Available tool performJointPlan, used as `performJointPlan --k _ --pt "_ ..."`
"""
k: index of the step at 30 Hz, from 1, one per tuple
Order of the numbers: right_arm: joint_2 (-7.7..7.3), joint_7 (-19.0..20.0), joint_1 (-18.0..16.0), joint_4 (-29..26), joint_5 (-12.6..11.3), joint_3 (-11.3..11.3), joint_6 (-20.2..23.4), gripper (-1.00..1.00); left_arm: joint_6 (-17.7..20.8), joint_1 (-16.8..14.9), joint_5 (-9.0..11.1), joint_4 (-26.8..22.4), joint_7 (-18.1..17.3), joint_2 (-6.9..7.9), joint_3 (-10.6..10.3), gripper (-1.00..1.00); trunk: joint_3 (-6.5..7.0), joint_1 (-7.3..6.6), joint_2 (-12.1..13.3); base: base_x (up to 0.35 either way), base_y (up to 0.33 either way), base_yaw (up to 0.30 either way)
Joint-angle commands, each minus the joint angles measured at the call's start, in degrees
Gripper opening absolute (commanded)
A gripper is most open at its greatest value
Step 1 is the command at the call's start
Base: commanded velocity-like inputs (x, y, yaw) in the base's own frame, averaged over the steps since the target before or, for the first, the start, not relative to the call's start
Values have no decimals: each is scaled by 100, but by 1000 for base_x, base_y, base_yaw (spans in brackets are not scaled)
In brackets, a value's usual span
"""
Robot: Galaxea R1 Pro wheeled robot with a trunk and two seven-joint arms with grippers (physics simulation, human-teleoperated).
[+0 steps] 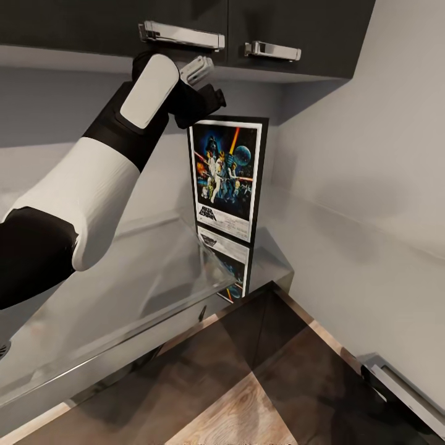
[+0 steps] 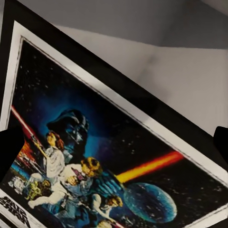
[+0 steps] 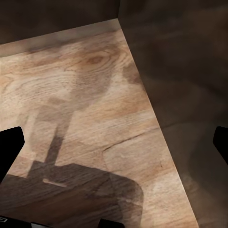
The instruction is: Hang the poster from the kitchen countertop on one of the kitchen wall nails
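In the head view, the left arm is reaching up and forward over the kitchen countertop (image 1: 123, 290). The left gripper (image 1: 207, 102) is sitting at the top left corner of the poster (image 1: 227, 179), just under the dark wall cabinets (image 1: 185, 25) with their metal handles. The poster is standing upright on the glossy worktop, near the corner of the pale grey walls, and its reflection is showing in the slab below it. From here it is not possible to tell if the fingers are closed on the frame.

In the left wrist view, the poster (image 2: 95, 156) is lying very near the camera, tilted. The dark fingertips (image 2: 9, 149) are standing wide apart at the two edges, so the left gripper (image 2: 114, 147) is looking released.

In the right wrist view, the right gripper (image 3: 114, 152) is pointing down at the wooden floor (image 3: 80, 95). Its fingertips (image 3: 9, 147) are spread wide and are holding nothing.
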Motion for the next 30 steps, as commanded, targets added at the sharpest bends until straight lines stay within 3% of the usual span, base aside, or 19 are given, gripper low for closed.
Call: performJointPlan --k 1,14,21,30 --pt "-4 -50 -4 1 4 44 -7 100 -6 -5 51 -7 53 0 -8 100 -13 0 -3 0 0 0" --pt "-4 -50 -4 8 12 46 -7 100 -428 -5 52 53 11 0 -21 100 -104 0 -3 0 0 0" --pt "-4 -50 -4 9 13 49 -7 100 -447 -5 52 431 -398 0 -24 100 -108 0 -3 0 0 0" --pt "-4 -50 -4 9 13 51 -5 100 -457 -15 62 504 -701 0 -24 100 -116 0 -3 0 0 0"
